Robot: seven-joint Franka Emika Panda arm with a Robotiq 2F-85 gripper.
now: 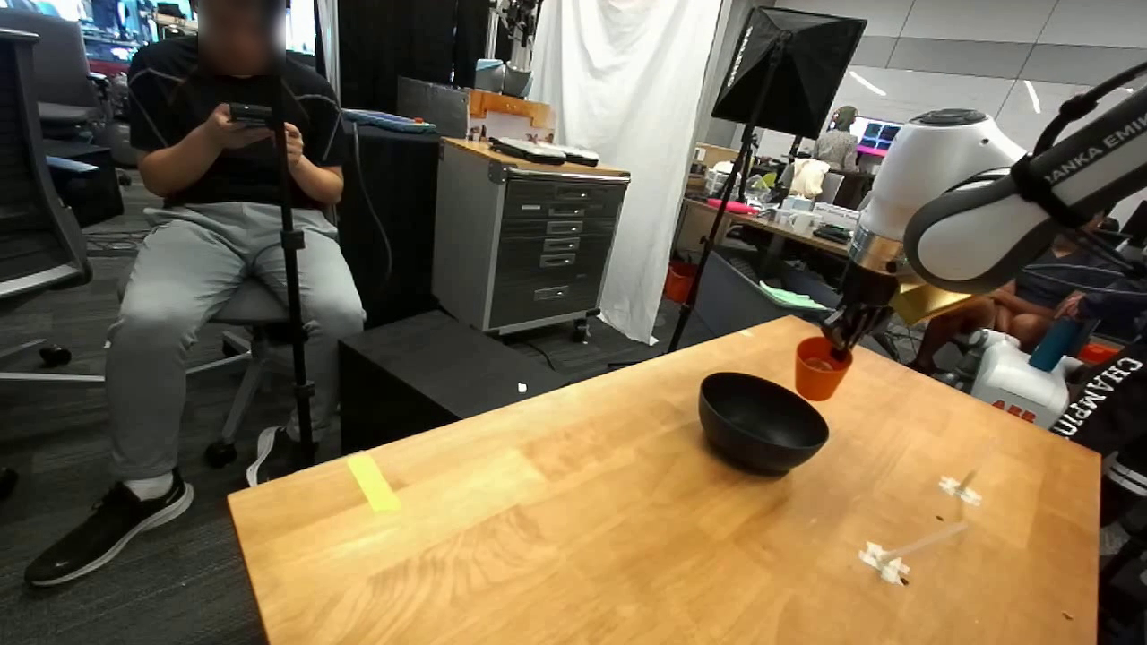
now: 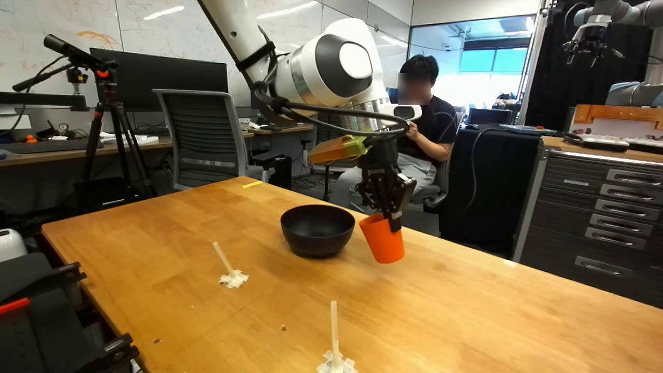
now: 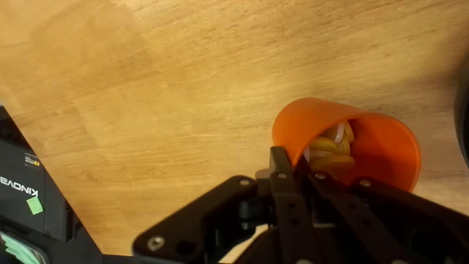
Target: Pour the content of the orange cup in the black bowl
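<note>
My gripper (image 3: 293, 163) is shut on the wall of the orange cup (image 2: 382, 242), one finger inside the rim and one outside. In both exterior views the cup (image 1: 818, 374) hangs tilted just above the table, its mouth leaning towards the black bowl. Yellow and whitish pieces, the content (image 3: 333, 156), lie inside the cup in the wrist view, partly hidden by the finger. Beside the cup the black bowl (image 2: 317, 243) stands upright on the table; only a strip of the bowl (image 3: 464, 121) shows at the wrist view's right edge. Much of the bowl's inside is hidden.
On the wooden table (image 1: 538, 555), a thin upright stick (image 2: 334, 321) and another stick (image 2: 226, 259) are fixed with white tape. Yellow tape (image 1: 372, 482) marks a far part of the top. A person (image 1: 237, 179) sits beyond the table's edge.
</note>
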